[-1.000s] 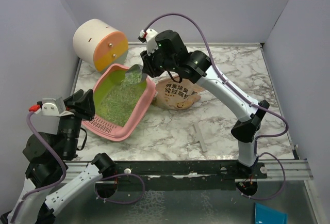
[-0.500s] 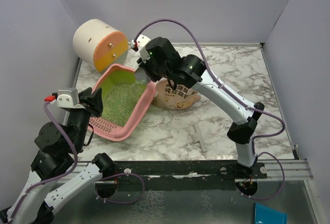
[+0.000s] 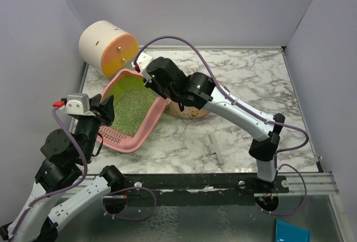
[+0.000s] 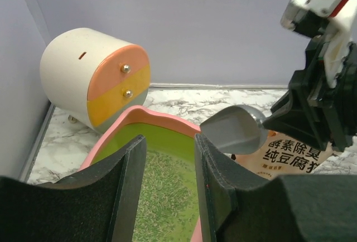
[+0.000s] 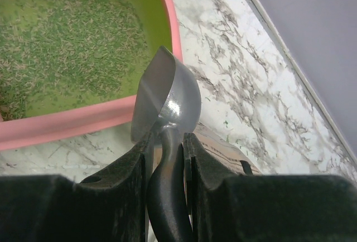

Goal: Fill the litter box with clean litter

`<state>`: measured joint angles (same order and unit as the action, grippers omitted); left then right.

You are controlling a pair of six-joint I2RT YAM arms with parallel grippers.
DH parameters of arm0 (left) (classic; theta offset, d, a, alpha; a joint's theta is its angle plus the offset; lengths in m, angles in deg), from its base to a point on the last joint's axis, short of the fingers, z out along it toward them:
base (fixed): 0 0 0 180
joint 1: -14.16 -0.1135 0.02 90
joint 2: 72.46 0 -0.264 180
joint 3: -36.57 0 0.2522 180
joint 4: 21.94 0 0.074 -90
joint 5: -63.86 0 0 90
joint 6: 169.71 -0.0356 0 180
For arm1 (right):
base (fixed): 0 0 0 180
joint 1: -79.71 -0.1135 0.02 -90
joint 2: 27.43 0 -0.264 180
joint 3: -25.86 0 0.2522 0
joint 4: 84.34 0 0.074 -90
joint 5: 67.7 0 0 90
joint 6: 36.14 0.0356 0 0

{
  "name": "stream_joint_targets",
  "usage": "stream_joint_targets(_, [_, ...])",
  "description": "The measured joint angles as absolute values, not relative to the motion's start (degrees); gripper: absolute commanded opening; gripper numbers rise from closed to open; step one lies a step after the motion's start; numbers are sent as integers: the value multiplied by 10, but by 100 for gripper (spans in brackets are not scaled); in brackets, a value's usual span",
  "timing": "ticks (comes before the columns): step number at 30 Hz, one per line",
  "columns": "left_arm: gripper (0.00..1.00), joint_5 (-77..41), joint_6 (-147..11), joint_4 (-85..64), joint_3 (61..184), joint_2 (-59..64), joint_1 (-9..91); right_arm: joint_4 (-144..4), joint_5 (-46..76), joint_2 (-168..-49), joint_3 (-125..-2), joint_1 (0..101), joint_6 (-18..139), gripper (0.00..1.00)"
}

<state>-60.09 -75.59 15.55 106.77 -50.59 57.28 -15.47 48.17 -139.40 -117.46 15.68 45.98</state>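
**Around the litter box**

The litter box (image 3: 147, 125) sits on the left part of the table (image 3: 251, 80). The clean litter (image 3: 131, 108) lies inside it, spread over the bottom. Behind the litter box, off its far left corner, stands the cylinder (image 3: 107, 48). The paper bag (image 3: 192, 112) lies just right of the litter box, close against its right wall. The scoop (image 5: 167, 100), clamped in the right hand (image 5: 166, 141), hangs at the far end of the litter box's right rim, between box and bag. The left hand (image 4: 170, 164) is at the litter box's left edge, reaching over the rim. A short strip (image 3: 216, 148) lies on the table, well to the right of the litter box and nearer the arms.
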Motion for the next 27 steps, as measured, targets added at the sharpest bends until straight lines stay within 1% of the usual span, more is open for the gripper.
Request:
stream_joint_targets(6, [54, -583, -758, 153, 1068, -470, 573, -172, 520, -1316, -1139, 162, 452, 1])
stream_joint_targets(10, [64, -546, -765, 132, 1068, -416, 573, -195, 562, -1201, -1092, 188, 450, 1])
stream_joint_targets(14, [71, -490, -781, 112, 1079, -324, 573, -209, 601, -1061, -1016, 262, 458, 1])
stream_joint_targets(16, [72, -453, -795, 111, 1108, -258, 573, -207, 630, -1003, -982, 296, 469, 1])
stream_joint_targets(19, [74, -400, -818, 108, 1158, -154, 573, -191, 645, -938, -933, 308, 502, 1])
stream_joint_targets(23, [75, -327, -855, 115, 1221, -32, 566, -131, 646, -889, -885, 311, 564, 1])
stream_joint_targets(27, [74, -240, -883, 122, 1249, 37, 535, -74, 632, -861, -837, 311, 620, 1])
